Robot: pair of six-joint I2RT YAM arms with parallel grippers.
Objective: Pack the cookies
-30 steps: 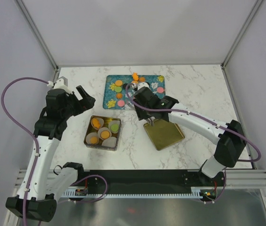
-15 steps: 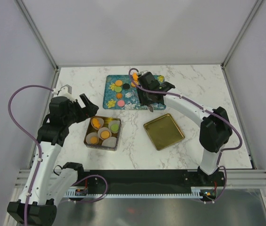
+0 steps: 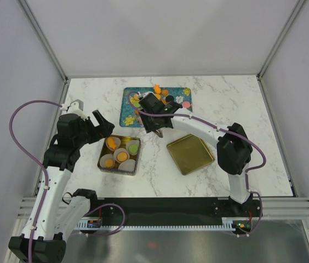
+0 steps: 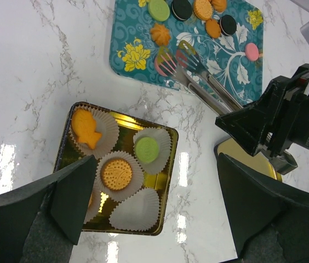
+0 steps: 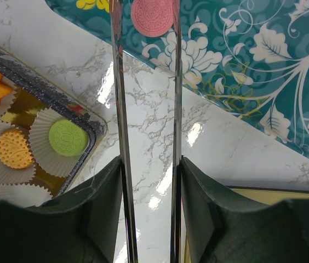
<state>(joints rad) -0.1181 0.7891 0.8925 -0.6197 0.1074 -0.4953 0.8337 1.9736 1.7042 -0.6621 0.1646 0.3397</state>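
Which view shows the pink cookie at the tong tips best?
Right wrist: the pink cookie sits large between the arms of the tongs. Left wrist shows it small, partly behind a tong head. In the top view the arm blocks it.

faint white lettering on the right arm's black wrist housing (image 4: 286, 121), too small to read

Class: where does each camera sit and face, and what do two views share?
Top external: high behind the robot, looking down at the white marble table; left arm, right arm show.
Left wrist: above the square gold tin, facing down; open left gripper shows.
Right wrist: along the metal tongs the right gripper clamps.
Both wrist views share the round pink cookie.
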